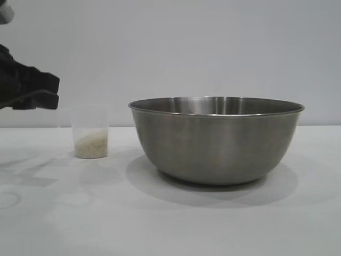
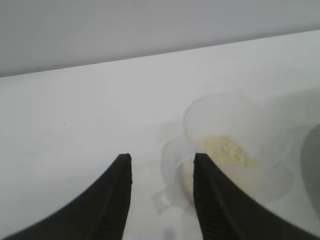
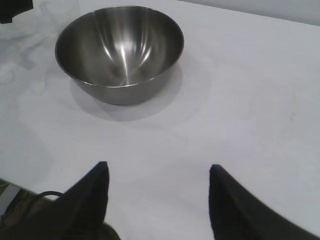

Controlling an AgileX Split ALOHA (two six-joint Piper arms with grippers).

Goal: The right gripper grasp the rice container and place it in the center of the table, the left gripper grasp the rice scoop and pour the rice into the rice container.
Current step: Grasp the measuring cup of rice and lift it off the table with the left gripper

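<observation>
**Left gripper closes in on the rice scoop**

Left gripper (image 2: 161,165) hangs beside the rice scoop (image 1: 91,132), its jaws part-spread with nothing between them. In its wrist view one finger (image 2: 210,200) overlaps the scoop's loop handle (image 2: 170,175); whether it touches cannot be told. The spread looks suited to that thin handle, so this is judged to be the approach before the pinch. From the exterior view the gripper sits at about ten o'clock from the scoop, just above rim height and near it.

The scoop stands upright on the white table (image 1: 170,224), with a shallow layer of rice (image 1: 91,146) in its bottom. Upright keeps the grains in until the pour.

The rice container (image 1: 216,140), a wide steel mixing bowl, rests at three o'clock from the scoop, near it but apart, roughly mid-table. It is empty, as the right wrist view shows. Its placing seems done, and its closeness would keep the carry short.

The right gripper (image 3: 157,192) is held back, the bowl well apart at about eleven o'clock ahead of it, jaws wide and holding nothing.
</observation>
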